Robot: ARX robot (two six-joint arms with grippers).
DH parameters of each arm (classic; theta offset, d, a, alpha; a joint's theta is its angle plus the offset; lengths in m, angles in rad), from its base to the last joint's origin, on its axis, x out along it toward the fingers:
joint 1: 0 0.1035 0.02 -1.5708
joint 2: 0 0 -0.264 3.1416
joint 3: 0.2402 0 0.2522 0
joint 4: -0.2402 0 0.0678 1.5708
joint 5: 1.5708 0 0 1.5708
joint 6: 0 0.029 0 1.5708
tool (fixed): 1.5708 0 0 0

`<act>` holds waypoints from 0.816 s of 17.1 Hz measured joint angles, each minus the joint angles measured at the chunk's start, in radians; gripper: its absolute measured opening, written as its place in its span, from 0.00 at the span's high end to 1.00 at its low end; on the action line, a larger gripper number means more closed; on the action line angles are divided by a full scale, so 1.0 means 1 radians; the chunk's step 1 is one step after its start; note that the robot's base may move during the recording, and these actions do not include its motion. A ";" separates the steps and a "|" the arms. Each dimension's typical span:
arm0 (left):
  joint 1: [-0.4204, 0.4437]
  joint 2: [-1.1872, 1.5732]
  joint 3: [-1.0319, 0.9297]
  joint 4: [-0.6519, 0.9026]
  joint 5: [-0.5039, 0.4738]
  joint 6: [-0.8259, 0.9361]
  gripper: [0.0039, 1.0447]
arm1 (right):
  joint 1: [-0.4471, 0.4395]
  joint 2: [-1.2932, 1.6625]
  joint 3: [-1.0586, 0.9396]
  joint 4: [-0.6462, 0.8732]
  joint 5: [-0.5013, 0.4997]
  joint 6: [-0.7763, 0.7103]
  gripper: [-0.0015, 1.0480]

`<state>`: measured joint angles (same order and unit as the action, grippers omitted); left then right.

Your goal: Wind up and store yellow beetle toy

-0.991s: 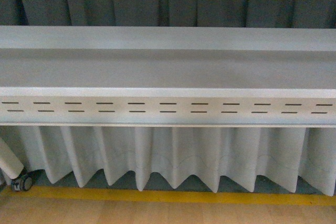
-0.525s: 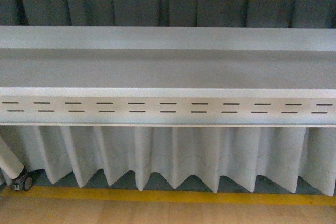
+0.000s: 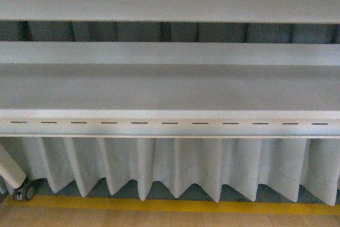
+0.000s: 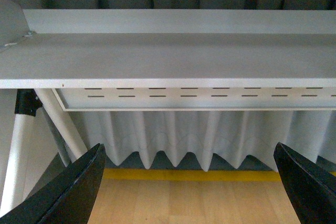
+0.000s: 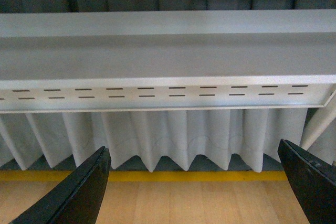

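The yellow beetle toy is out of view in every picture. My left gripper (image 4: pixel 189 187) is open and empty, its two black fingers (image 4: pixel 68 192) wide apart over the wooden floor. My right gripper (image 5: pixel 191 187) is open and empty too, its black fingers (image 5: pixel 79 192) spread wide. Neither arm shows in the front view. A bare white shelf (image 3: pixel 170 86) fills the front view and shows in the left wrist view (image 4: pixel 168 59) and the right wrist view (image 5: pixel 168 56).
The shelf's front lip has a row of dark slots (image 3: pixel 170 123). A pleated white curtain (image 3: pixel 175 166) hangs below it. A yellow stripe (image 3: pixel 170 204) runs along the wooden floor. A white leg with a caster (image 3: pixel 24 190) stands at lower left. Another shelf (image 3: pixel 170 6) lies above.
The front view has shifted: the shelf and its slotted lip now sit lower in the picture, only one row of slots shows, and more of the upper shelf is in view.
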<state>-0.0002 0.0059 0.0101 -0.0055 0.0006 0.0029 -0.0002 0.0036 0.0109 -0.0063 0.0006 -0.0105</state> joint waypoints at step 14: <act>0.000 0.000 0.000 0.003 -0.002 -0.001 0.06 | 0.000 0.000 0.000 0.003 0.000 0.000 0.06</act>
<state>-0.0002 0.0059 0.0101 -0.0029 -0.0013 0.0021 -0.0002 0.0032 0.0109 -0.0029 0.0002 -0.0109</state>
